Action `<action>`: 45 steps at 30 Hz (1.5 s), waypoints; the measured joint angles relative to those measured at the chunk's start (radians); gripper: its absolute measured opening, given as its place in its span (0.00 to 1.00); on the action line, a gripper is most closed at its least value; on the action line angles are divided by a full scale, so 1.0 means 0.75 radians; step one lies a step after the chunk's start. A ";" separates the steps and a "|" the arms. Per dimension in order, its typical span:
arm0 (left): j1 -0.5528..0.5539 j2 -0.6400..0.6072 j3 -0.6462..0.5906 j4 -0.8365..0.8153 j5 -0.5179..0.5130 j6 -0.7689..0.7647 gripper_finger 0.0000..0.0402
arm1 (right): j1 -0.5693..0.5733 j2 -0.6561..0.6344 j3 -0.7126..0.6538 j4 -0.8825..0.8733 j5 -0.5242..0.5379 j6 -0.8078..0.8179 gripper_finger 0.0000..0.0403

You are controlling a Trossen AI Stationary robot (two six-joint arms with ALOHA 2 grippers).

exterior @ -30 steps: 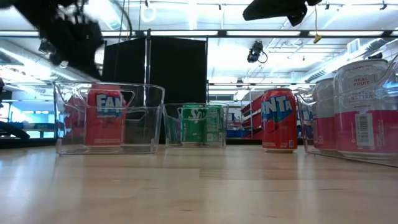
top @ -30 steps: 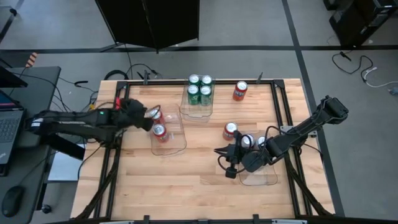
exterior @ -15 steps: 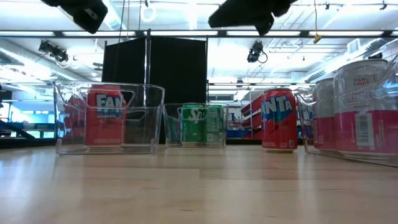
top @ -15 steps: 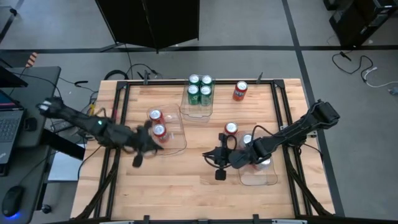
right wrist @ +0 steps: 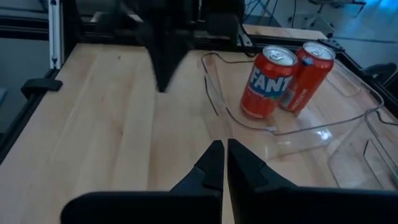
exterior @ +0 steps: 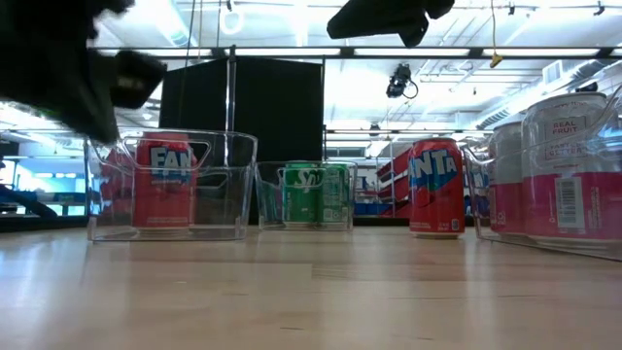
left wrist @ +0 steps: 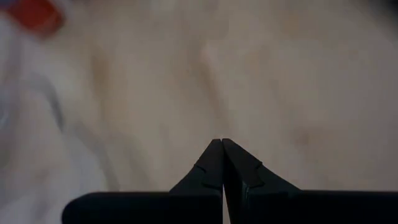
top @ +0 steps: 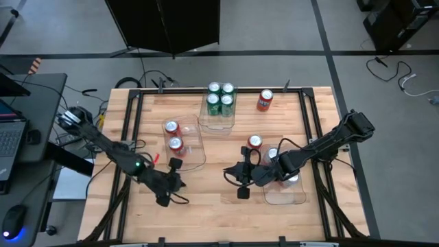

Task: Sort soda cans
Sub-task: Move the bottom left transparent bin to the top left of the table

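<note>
Over bare table | left tool (top: pixel 167 197) pressed together, low | right tool (top: pixel 240 173) pressed together

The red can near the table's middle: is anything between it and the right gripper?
Nothing visible. In the high view the loose red can stands on bare wood just beyond the shut right gripper, beside the tray of silver-white cans.
</note>
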 joint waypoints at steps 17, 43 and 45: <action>0.087 0.069 -0.009 -0.754 -0.648 -0.556 0.00 | 0.000 -0.001 0.000 -0.016 0.031 0.015 0.02; 0.335 -0.123 -0.188 -0.829 -0.977 -0.848 0.00 | -0.227 -0.002 0.004 -0.162 0.102 0.323 0.02; 0.350 -0.152 -0.197 -0.791 -0.982 -0.796 0.00 | -0.306 -0.002 0.021 -0.220 0.102 0.373 0.02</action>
